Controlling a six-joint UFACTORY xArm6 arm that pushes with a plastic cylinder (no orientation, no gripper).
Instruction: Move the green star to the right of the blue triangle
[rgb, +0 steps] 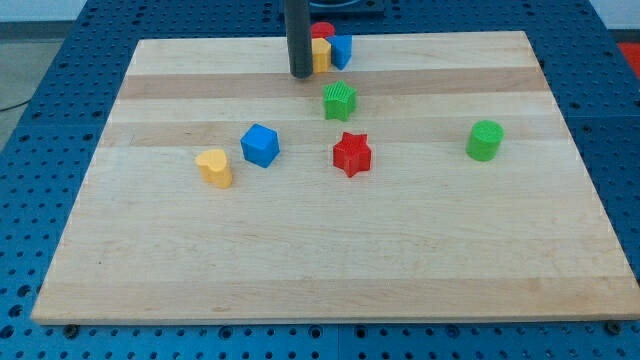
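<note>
- Nearest the viewer, the wooden board (330, 260) carries no blocks; the front half of its surface is bare wood.
- Mid-board, left: a yellow heart (214, 168) and, just right of it and slightly farther back, a blue cube (260, 144); the two stand near each other without touching.
- Mid-board, centre: a red star (352, 153). Far to its right stands a green cylinder (485, 140), well apart from everything else.
- Beyond the red star: the green star (340, 100), the block to be moved, standing alone and free on all sides.
- Far edge: a tight cluster of a yellow block (322, 54), a red block (322, 31) behind it, and the blue triangle (341, 49) on the right, its shape hard to confirm.
- My tip (300, 74) rests just left of this cluster, up and left of the green star; as a bare rod it grasps nothing and touches no block. From here a push would likely drive the star rightward and nearer.
- Count: two green, two blue, two red, two yellow; eight blocks.
</note>
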